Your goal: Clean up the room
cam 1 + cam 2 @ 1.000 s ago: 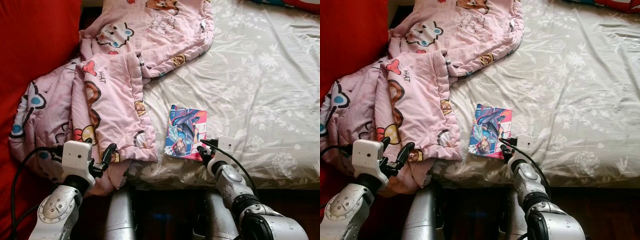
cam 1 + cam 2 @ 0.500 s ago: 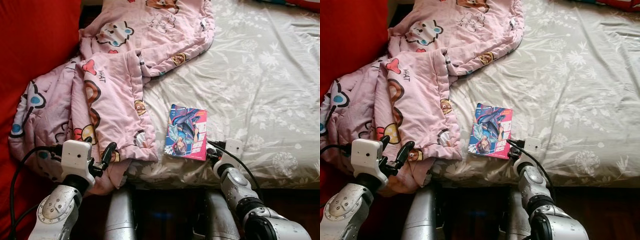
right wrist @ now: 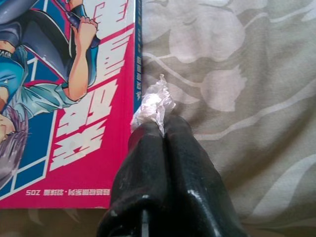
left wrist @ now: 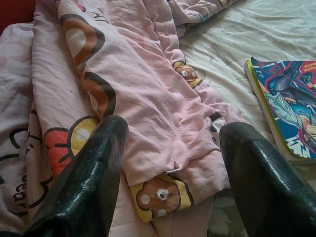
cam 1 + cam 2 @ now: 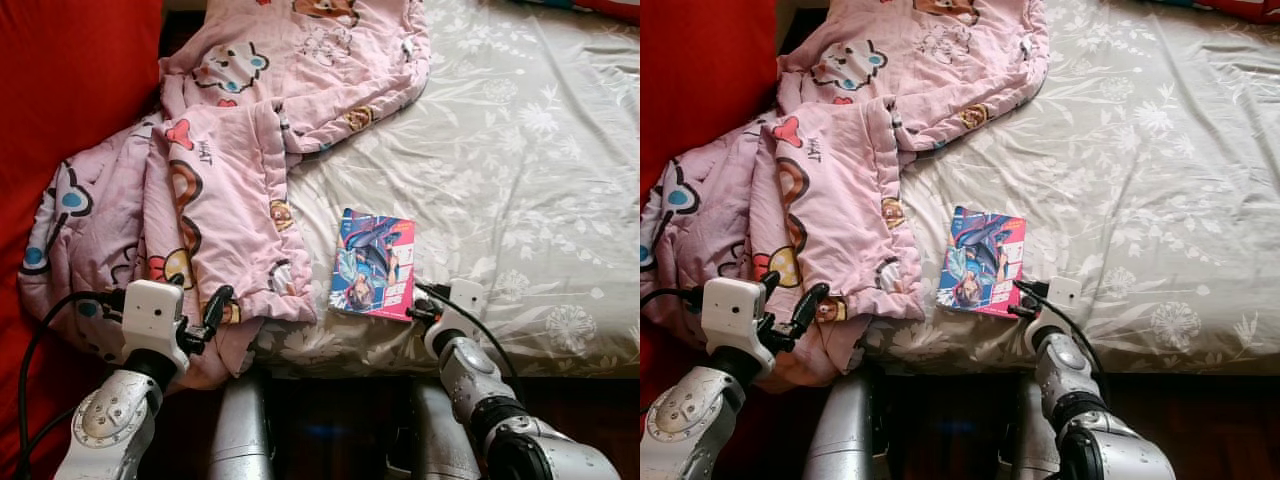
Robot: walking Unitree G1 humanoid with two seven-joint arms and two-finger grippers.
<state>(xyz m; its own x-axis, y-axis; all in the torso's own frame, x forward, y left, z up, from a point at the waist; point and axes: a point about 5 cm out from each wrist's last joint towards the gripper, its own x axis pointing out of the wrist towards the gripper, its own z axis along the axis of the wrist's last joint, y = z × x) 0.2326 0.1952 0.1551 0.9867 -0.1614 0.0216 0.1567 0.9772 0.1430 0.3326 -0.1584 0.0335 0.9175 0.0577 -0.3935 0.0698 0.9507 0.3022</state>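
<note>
At the far left a red cushion (image 5: 70,90) was seen against the bed's edge. Next to it a pink cartoon-print quilt (image 5: 230,170) lay crumpled over the left part of the bed (image 5: 520,150), one corner hanging over the near edge. The left gripper (image 4: 170,163) was held just before that hanging corner, its fingers (image 4: 94,168) spread wide apart with nothing between them. Further right, a comic book (image 5: 374,264) was lying flat on the grey floral sheet, near the front edge and just beside the quilt. At the book's right edge the right gripper (image 3: 158,126) was found, its fingers (image 3: 187,163) pressed together on a small scrap of clear crumpled wrapper (image 3: 153,103), which was touching the book's spine.
</note>
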